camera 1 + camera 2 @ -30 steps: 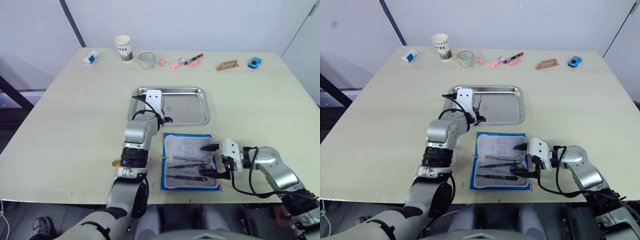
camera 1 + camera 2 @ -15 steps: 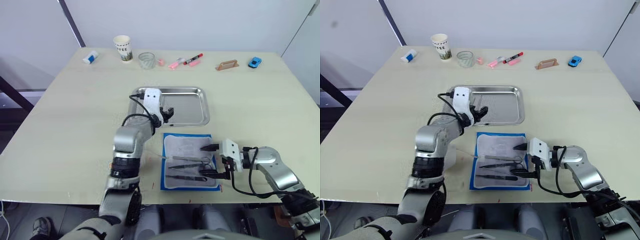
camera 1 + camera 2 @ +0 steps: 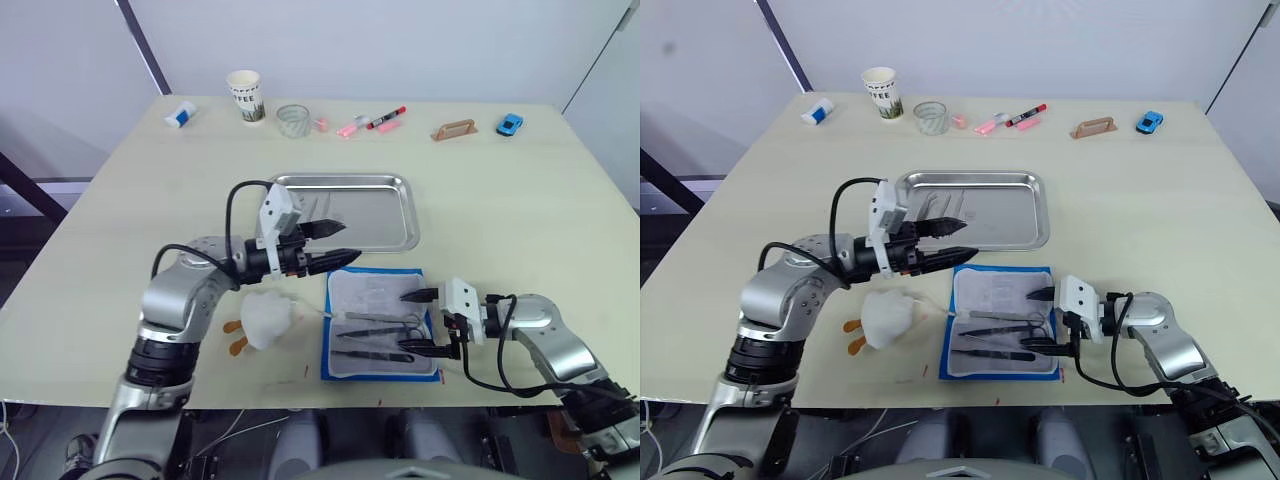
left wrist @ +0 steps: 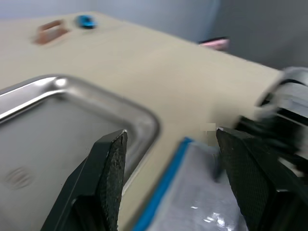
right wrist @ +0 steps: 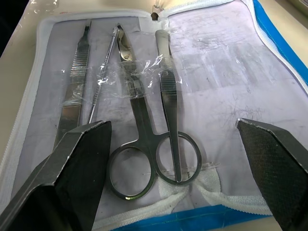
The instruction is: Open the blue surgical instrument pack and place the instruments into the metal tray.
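Note:
The blue surgical instrument pack [image 3: 345, 345] lies open near the table's front edge, pale lining up. Scissors [image 5: 143, 144], forceps [image 5: 169, 106] and other slim instruments [image 3: 378, 331] sit in its pockets. My right gripper [image 3: 402, 321] is open at the pack's right edge, its fingers [image 5: 72, 178] straddling the ring handles without touching them. Behind the pack lies the metal tray [image 3: 385, 232], with thin dark instruments [image 3: 308, 206] in its left part. My left gripper [image 3: 348, 240] hovers open and empty over the tray's front left corner; the tray's rim [image 4: 144, 120] shows between its fingers [image 4: 110, 178].
A crumpled white wad [image 3: 265, 318] with orange bits lies left of the pack. Along the far edge stand a paper cup [image 3: 246, 96], a glass [image 3: 292, 120], markers [image 3: 372, 122], a brown holder [image 3: 455, 130], a blue toy car [image 3: 510, 124] and a white bottle [image 3: 181, 114].
My left arm has swung out to the left and drawn back from the tray, and its gripper has opened. The white wad has come into sight. The right arm has not moved.

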Robot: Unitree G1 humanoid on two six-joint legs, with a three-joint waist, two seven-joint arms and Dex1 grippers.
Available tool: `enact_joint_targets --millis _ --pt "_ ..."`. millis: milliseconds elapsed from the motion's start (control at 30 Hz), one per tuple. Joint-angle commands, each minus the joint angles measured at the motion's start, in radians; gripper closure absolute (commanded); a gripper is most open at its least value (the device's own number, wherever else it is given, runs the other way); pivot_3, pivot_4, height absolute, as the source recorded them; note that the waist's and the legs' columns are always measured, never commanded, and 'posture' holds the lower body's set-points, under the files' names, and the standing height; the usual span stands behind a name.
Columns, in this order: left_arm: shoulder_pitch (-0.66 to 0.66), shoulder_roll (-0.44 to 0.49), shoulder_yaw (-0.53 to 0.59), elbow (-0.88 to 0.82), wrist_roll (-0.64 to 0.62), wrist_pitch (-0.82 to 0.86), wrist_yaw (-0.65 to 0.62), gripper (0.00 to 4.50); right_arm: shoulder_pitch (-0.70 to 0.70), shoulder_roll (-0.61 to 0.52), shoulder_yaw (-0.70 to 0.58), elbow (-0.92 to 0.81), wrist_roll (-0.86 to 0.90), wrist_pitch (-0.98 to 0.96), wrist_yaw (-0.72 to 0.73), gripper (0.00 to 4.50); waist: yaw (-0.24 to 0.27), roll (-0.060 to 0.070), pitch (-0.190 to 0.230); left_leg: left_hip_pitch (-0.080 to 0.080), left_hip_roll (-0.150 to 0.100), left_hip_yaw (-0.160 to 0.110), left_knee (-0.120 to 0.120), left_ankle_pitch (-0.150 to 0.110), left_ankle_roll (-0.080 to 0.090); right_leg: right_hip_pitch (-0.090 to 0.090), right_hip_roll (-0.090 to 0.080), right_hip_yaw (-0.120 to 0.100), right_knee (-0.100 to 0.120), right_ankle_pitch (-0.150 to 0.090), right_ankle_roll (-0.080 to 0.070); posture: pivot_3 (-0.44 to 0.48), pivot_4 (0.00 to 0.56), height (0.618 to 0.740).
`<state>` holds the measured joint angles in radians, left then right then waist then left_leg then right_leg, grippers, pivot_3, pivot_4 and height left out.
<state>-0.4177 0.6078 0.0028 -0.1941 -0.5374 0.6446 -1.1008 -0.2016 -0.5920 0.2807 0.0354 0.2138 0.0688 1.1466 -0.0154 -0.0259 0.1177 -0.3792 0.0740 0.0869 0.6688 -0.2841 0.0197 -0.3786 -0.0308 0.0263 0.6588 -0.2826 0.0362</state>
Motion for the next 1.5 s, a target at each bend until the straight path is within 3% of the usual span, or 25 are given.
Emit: enact_joint_targets --millis 33,300,533,967,1133,1500 --pt "0.07 0.136 0.071 0.011 -0.039 -0.068 -0.18 0.06 0.04 -0.014 0.017 0.045 -0.047 0.043 -0.023 0.0 0.002 0.0 0.001 0.0 0.0 0.0 0.0 0.0 0.0 0.0 0.0 0.0 0.0 0.0 0.0 0.0 0.15 0.74" --pt "0.139 0.266 0.095 0.116 -0.025 -0.188 -0.361 0.06 0.045 -0.022 0.009 0.042 -0.046 0.045 -0.01 0.0 0.006 0.0 0.003 0.0 0.0 0.0 0.0 0.0 0.0 0.0 -0.002 -0.002 0.0 -0.001 -0.001 0.0 0.15 0.74" --pt "0.125 0.304 0.062 0.17 0.014 -0.281 -0.439 0.06 0.039 -0.028 0.007 0.047 -0.045 0.044 0.0 0.0 0.006 0.001 0.005 0.0 0.0 0.0 0.0 0.0 0.0 0.0 -0.002 -0.002 0.0 -0.001 -0.001 0.0 0.15 0.74" --pt "0.014 0.092 -0.211 0.051 0.216 -0.269 -0.182 0.06 0.043 -0.018 0.009 0.037 -0.046 0.048 -0.016 0.0 0.007 0.0 0.005 -0.001 0.0 0.0 0.0 0.0 0.0 0.0 0.0 -0.001 0.0 0.0 0.001 0.0 0.15 0.74" --pt "-0.012 0.058 -0.278 0.074 0.255 -0.272 -0.176 2.22 0.048 -0.018 0.007 0.034 -0.046 0.05 -0.022 0.0 0.008 0.0 0.005 -0.001 0.0 0.0 0.0 0.0 0.001 0.0 0.001 0.0 0.0 0.001 0.002 0.0 0.15 0.74" --pt "-0.035 0.01 -0.363 0.185 0.36 -0.362 -0.162 2.22 0.048 -0.016 0.007 0.035 -0.048 0.049 -0.028 0.0 0.008 0.0 0.005 -0.001 0.0 0.0 0.0 0.0 0.001 0.0 0.001 0.0 0.0 0.0 0.001 0.0 0.15 0.74"
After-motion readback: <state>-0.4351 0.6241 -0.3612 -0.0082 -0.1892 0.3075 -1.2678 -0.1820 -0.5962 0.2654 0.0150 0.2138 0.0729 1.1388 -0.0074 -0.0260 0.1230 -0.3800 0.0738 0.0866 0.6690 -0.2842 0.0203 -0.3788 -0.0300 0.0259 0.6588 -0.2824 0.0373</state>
